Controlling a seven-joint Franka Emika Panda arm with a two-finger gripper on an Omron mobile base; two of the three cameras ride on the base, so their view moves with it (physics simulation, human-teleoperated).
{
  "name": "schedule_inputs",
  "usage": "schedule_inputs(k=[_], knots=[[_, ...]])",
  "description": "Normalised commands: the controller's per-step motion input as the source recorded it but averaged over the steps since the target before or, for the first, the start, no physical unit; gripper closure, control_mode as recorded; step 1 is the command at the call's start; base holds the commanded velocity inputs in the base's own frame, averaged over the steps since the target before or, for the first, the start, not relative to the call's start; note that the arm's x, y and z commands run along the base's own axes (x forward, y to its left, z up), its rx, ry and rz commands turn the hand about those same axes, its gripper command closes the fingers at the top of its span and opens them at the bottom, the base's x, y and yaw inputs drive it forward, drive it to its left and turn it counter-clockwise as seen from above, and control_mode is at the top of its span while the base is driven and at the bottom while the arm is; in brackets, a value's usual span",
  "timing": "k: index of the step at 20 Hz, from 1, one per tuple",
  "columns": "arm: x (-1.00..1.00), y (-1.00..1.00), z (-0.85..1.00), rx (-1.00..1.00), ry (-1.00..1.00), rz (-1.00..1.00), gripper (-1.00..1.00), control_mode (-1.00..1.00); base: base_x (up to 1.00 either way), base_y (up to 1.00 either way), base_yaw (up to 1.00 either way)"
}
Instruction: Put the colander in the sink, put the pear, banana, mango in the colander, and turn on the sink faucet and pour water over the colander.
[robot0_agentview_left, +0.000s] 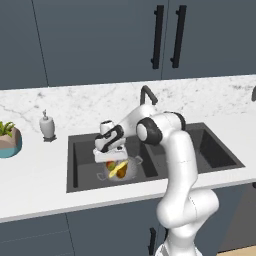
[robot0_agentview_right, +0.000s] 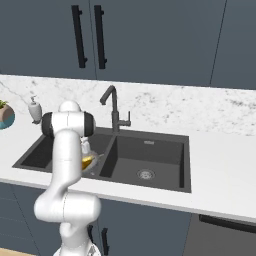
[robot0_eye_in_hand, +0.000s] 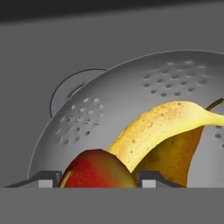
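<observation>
In the left base view, the colander (robot0_agentview_left: 121, 169) is seen standing in the left basin of the sink (robot0_agentview_left: 80, 150), with the banana (robot0_agentview_left: 120, 170) and a red patch of the mango (robot0_agentview_left: 110, 164) visible inside it. The gripper (robot0_agentview_left: 111, 157) is positioned directly above the colander, pointing down. The sink faucet (robot0_agentview_left: 147, 94) is located behind the sink, partly hidden by the arm. A white soap dispenser (robot0_agentview_left: 47, 125) and a potted plant (robot0_agentview_left: 9, 138) are placed on the counter (robot0_agentview_left: 35, 175) to the left.

In the right base view, the banana (robot0_agentview_right: 87, 162) is glimpsed beside the arm in the left basin. The sink faucet (robot0_agentview_right: 114, 111) is shown upright behind the divider.

In the hand view, the mango (robot0_eye_in_hand: 97, 169) is seen between the two fingertips (robot0_eye_in_hand: 48, 180); whether it is gripped cannot be told. The banana (robot0_eye_in_hand: 162, 127) is laid across the pear (robot0_eye_in_hand: 175, 157), and all three are contained in the colander (robot0_eye_in_hand: 131, 87).
</observation>
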Motion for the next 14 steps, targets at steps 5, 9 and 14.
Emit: schedule_inputs(k=[5,9,14], knots=[[0.07,-0.01,-0.27,0.0,0.08,-0.03,1.0,-1.0,0.0,0.0,0.0],[-0.01,-0.06,-0.14,0.0,0.11,-0.03,1.0,-1.0,0.0,0.0,0.0],[-0.02,-0.22,0.0,0.0,0.13,-0.05,-1.0,-1.0,0.0,0.0,0.0]])
